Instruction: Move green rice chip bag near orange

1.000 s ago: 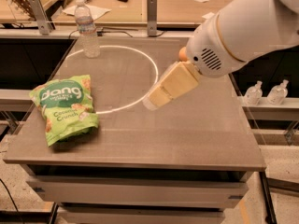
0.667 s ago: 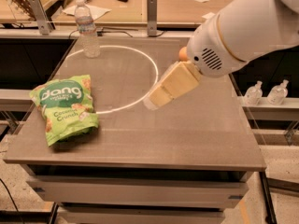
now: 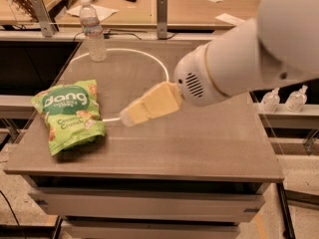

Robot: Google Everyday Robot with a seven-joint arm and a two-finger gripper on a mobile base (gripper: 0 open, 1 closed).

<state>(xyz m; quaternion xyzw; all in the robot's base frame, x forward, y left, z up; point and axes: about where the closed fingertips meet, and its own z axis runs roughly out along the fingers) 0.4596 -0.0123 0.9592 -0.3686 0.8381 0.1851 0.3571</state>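
Pale yellow gripper (image 3: 133, 115) on a bulky white robot arm (image 3: 249, 63) hovers low over a grey-brown table (image 3: 199, 148).
Whether the gripper is open or closed cannot be told; it holds nothing. At its nine o'clock, apart from it, the crinkly bright green rice chip bag (image 3: 70, 114) lies flat near the table's left edge. A clear plastic water bottle (image 3: 93, 31) stands at eleven o'clock. The orange is not in view, perhaps hidden behind the arm. Likely risks: the slick pouch slips from a shallow pinch and drags, or, with the fruit unseen, the bag lands in the wrong spot or sets the orange rolling.
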